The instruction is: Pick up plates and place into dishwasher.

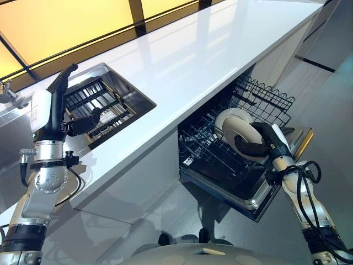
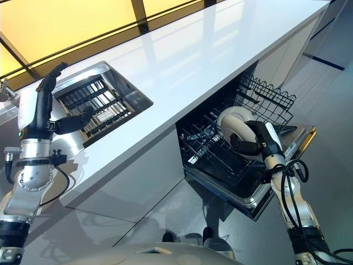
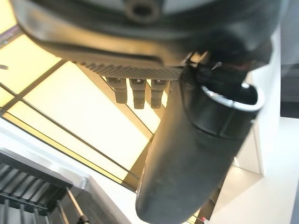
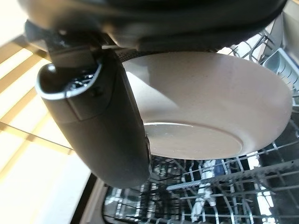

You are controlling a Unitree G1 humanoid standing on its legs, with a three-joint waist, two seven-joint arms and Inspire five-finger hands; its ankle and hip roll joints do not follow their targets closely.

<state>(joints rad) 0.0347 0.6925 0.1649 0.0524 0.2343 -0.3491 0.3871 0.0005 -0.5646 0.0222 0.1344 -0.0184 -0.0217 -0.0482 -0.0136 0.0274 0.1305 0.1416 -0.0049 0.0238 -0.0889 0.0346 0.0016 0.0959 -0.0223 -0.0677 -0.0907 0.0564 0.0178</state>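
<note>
A cream plate (image 1: 234,122) stands on edge over the pulled-out black wire rack (image 1: 220,152) of the open dishwasher below the counter. My right hand (image 1: 258,141) is shut on the plate (image 4: 210,107), thumb (image 4: 103,135) across its underside, fingers behind its rim. The rack's tines (image 4: 210,186) lie just beneath it. My left hand (image 1: 60,107) is raised over the sink (image 1: 96,105) at the counter's left, fingers straight and holding nothing.
A dark ribbed rack (image 2: 94,107) lies in the steel sink. The long white counter (image 1: 209,49) runs above the dishwasher. The dishwasher door (image 1: 276,182) hangs open toward me on the grey floor.
</note>
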